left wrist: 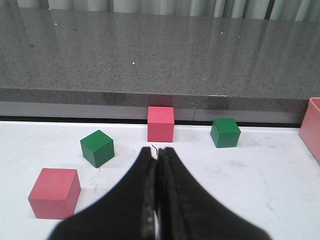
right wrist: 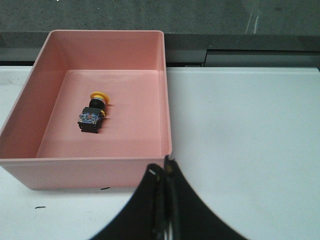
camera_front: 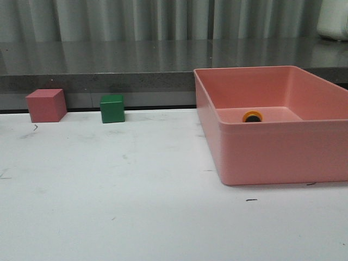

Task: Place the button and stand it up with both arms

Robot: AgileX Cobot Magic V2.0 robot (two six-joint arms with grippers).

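One button (right wrist: pixel 93 114) lying sideways, inside pink bin (right wrist: pixel 165 90)

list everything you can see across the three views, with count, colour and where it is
button: 1, yellow cap on black base, lying on its side inside the bin
bin: 1, pink, on the table's right side
pink cubes: 2 in the left wrist view, one by the table's back edge, one nearer the gripper
green cubes: 2 in the left wrist view, one near the back edge, one further forward
table: 1, white
counter: 1, grey, behind the table
curtain: grey, at the back
left gripper: black, shut, empty
right gripper: black, shut, empty
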